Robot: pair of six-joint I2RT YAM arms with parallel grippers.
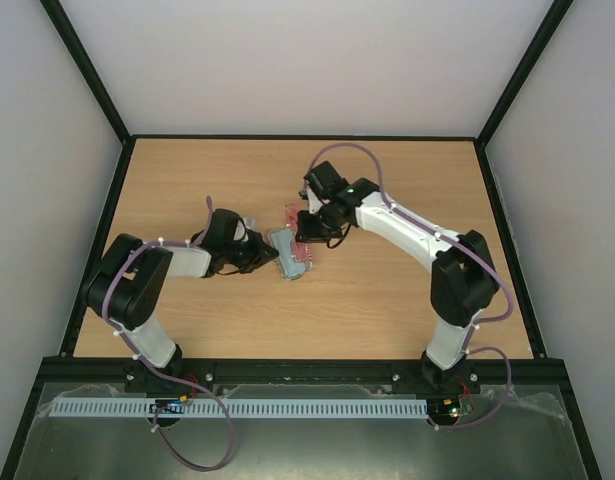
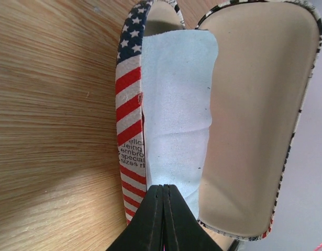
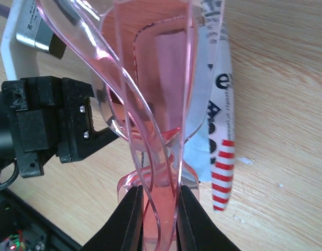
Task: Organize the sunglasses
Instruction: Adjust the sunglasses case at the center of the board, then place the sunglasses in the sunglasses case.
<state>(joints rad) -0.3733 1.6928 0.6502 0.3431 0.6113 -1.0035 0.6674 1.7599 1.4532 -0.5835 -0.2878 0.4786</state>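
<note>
My right gripper (image 3: 159, 193) is shut on the folded translucent red-orange sunglasses (image 3: 150, 78), held just above the open flag-print case (image 3: 223, 162). In the top view the sunglasses (image 1: 293, 214) hang under the right gripper (image 1: 311, 238), over the far end of the case (image 1: 290, 262). The case lies open, showing its striped base wall (image 2: 128, 104), its beige lid lining (image 2: 255, 115) and a light blue cloth (image 2: 176, 104) inside. My left gripper (image 2: 163, 186) is shut, its tips at the cloth's near edge. In the top view the left gripper (image 1: 268, 256) is at the case's left side.
The wooden table (image 1: 407, 300) has a black raised rim around it and grey walls beyond. The left gripper's black body (image 3: 51, 120) sits close beside the hanging sunglasses in the right wrist view.
</note>
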